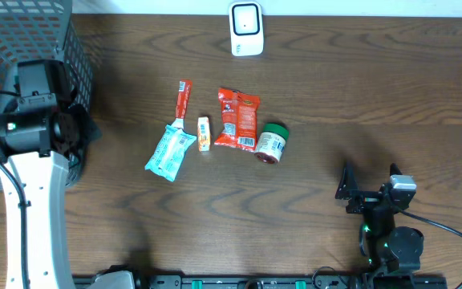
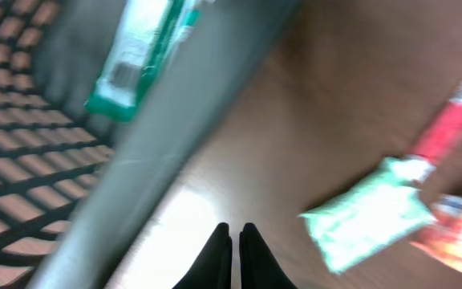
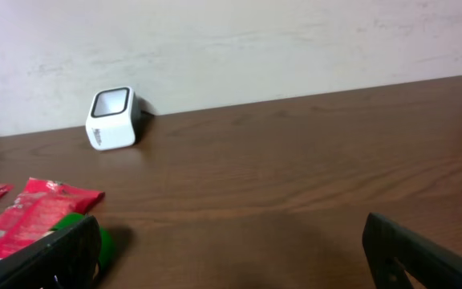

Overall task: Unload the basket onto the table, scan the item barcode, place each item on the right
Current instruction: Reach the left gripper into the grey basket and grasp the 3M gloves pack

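Observation:
Several items lie in a loose row mid-table: a teal packet [image 1: 170,151], a red stick pack [image 1: 184,98], a small yellow pack [image 1: 204,133], a red snack bag [image 1: 237,119] and a green-lidded jar [image 1: 271,144]. The white barcode scanner [image 1: 246,28] stands at the far edge and shows in the right wrist view too, scanner [image 3: 111,118]. My left gripper [image 2: 235,234] is shut and holds nothing, hovering by the basket's wall, left of the teal packet [image 2: 371,221]. My right gripper [image 1: 371,183] stands open and empty near the front right, with the jar [image 3: 104,245] well off to its left.
A dark mesh basket [image 1: 30,32] fills the back left corner. Inside it lies a green-and-white packet [image 2: 131,60]. The left arm's white link [image 1: 34,217] runs along the left side. The left wrist view is blurred.

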